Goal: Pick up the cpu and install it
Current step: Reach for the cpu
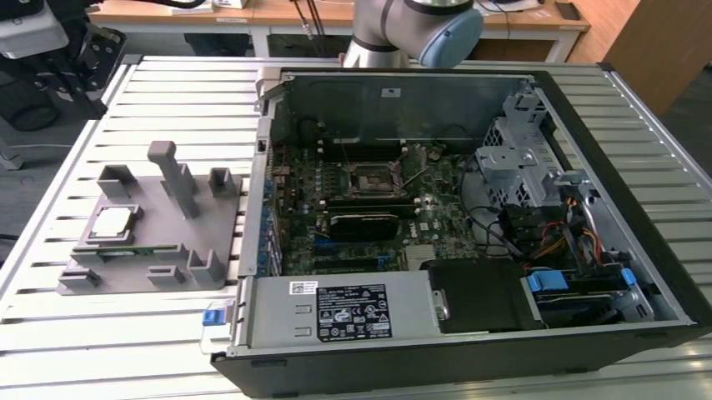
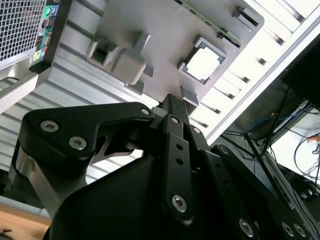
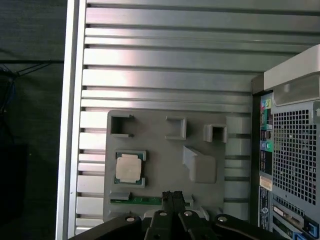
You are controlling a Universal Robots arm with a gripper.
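The cpu (image 3: pixel 128 167), flat silvery square, sits in grey fixture (image 3: pixel 150 135); claw (image 3: pixel 172 194) closed, empty.

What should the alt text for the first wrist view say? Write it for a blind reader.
A silvery square processor chip lies flat in a pocket of a grey holder on a ribbed metal table. The robot's hand, shut and empty, hangs above the holder's edge, apart from the chip. A computer case stands beside the holder.

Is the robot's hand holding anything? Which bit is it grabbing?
Nothing is held. The gripper is shut on nothing, above the grey fixture. The cpu lies in its pocket on that fixture, apart from the gripper.
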